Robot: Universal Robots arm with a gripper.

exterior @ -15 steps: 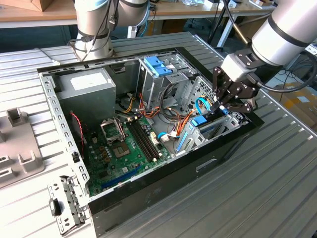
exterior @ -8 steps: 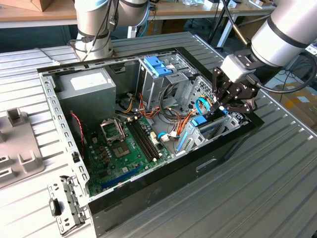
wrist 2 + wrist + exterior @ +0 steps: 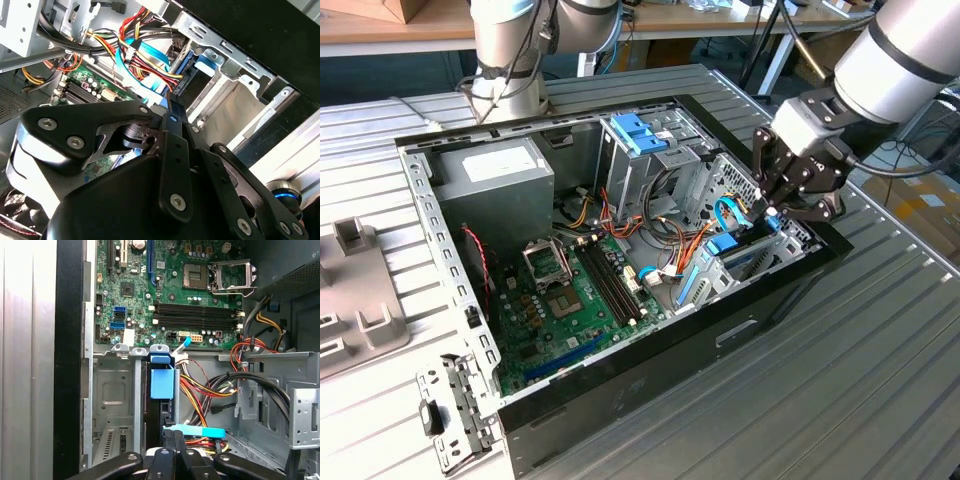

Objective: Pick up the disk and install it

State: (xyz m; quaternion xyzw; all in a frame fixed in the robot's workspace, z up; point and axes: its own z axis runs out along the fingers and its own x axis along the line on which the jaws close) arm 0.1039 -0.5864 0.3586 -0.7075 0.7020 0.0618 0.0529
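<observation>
Blue-framed and dark, the flat rectangular hard drive disk (image 3: 161, 390) stands on edge in a grey metal drive bay (image 3: 117, 405) of the open black computer case (image 3: 650, 365), its long axis running into the bay. Directly above its outer end, the black gripper (image 3: 772, 208) hovers with fingers clenched together on the disk's edge, seemingly pressing it home.
</observation>
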